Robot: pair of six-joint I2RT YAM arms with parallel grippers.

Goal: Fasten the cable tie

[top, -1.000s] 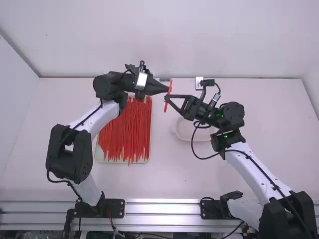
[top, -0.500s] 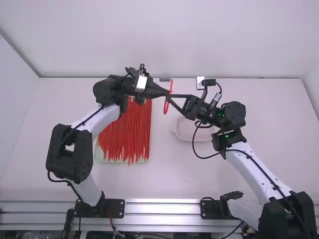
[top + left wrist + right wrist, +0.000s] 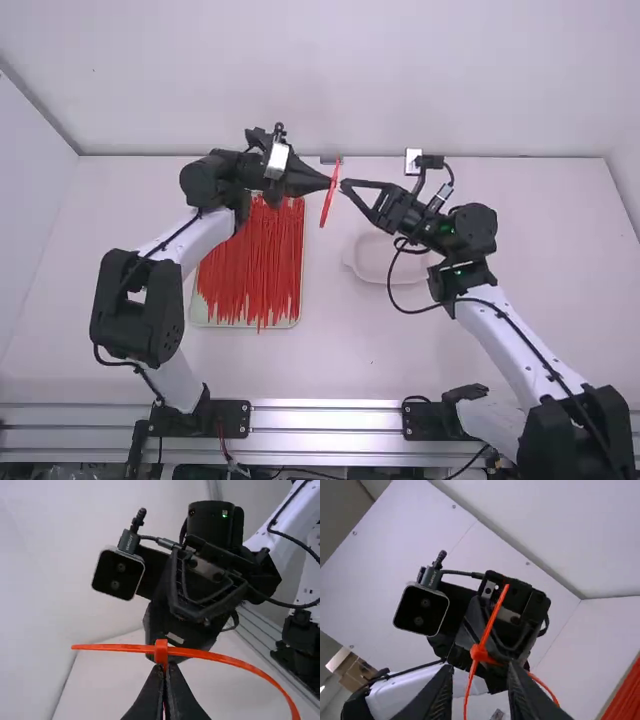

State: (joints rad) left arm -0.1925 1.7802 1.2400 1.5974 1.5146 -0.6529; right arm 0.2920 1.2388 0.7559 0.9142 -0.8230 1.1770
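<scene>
One cable tie (image 3: 161,651) in left pincer (image 3: 163,669); high view adds spare ties (image 3: 255,262).

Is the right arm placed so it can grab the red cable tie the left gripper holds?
Probably yes. The right gripper is open at the cable tie, a finger on each side of its strand, nothing between. The left gripper pinches it at the head, leaving the strand free.

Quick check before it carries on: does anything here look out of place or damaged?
Nothing stands out. The left gripper pinches one red cable tie in the air, the right gripper is open close to it, and the spare ties lie together on their mat.
</scene>
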